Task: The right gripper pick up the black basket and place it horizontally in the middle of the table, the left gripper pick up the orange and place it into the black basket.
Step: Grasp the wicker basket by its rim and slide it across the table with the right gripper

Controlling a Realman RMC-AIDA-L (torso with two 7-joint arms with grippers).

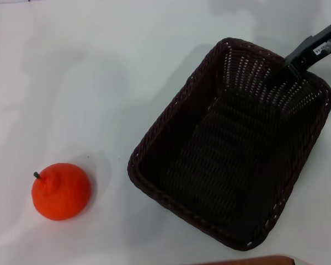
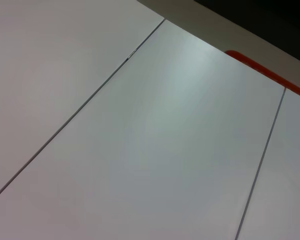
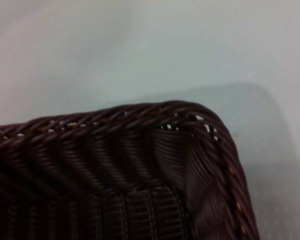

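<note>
The black basket lies on the right half of the white table, turned diagonally, with its open side up and nothing in it. My right gripper reaches in from the upper right, its tip at the basket's far rim by the far corner. The right wrist view shows that braided rim corner from close above. The orange sits on the table at the near left, stem up, well apart from the basket. My left gripper shows in no view; its wrist camera sees mostly white panels.
A reddish-brown edge shows at the bottom of the head view, near the basket's near corner. The left wrist view shows seams between white panels and an orange-red strip along their edge.
</note>
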